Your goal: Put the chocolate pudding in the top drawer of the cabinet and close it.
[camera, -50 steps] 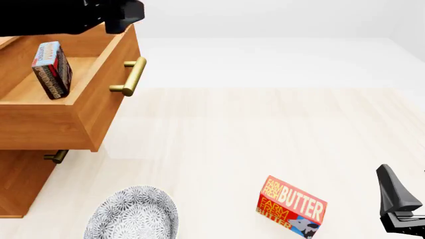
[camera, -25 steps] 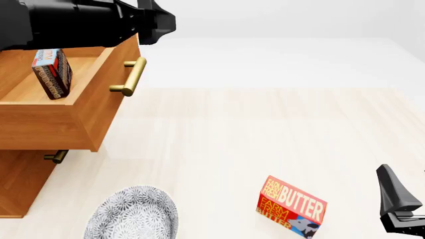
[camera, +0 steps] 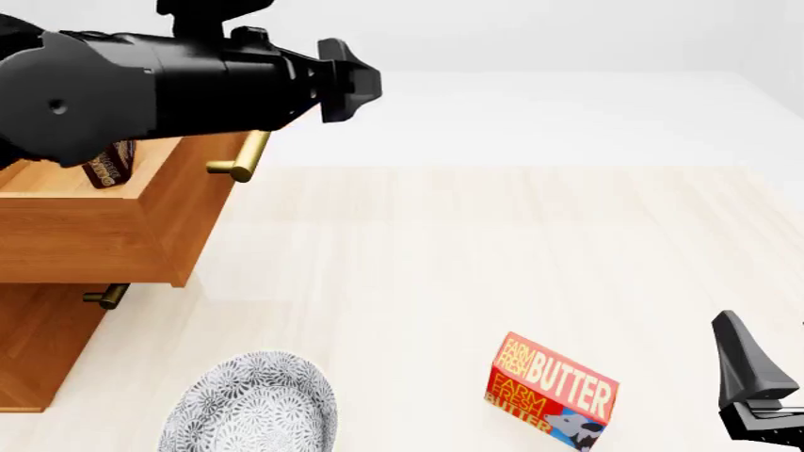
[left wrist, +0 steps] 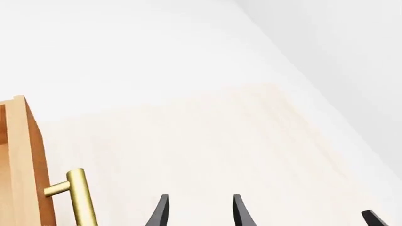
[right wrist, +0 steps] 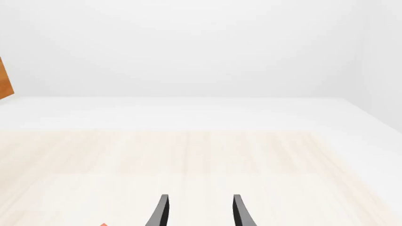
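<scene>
The chocolate pudding [camera: 111, 163] stands inside the open top drawer [camera: 176, 221] of the cabinet [camera: 38, 348]. Only its dark lower corner shows under my left arm. My left gripper [camera: 352, 83] hangs open and empty above and to the right of the drawer's brass handle [camera: 243, 156], past the drawer front. In the left wrist view the open left gripper [left wrist: 199, 214] has the handle [left wrist: 78, 197] and drawer front [left wrist: 25, 155] off to one side. My right gripper [camera: 754, 381] rests low at the near right; the right wrist view shows the right gripper [right wrist: 199, 214] open over bare table.
A red-and-yellow butter box [camera: 553, 391] lies near the front, right of centre. A patterned grey plate [camera: 251, 405] sits at the front left, beside the cabinet. The lower drawer's small brass handle [camera: 107, 297] sticks out under the open drawer.
My left arm has swung right and out from over the drawer, past its front and handle. It now covers most of the pudding. The right arm has not moved.
</scene>
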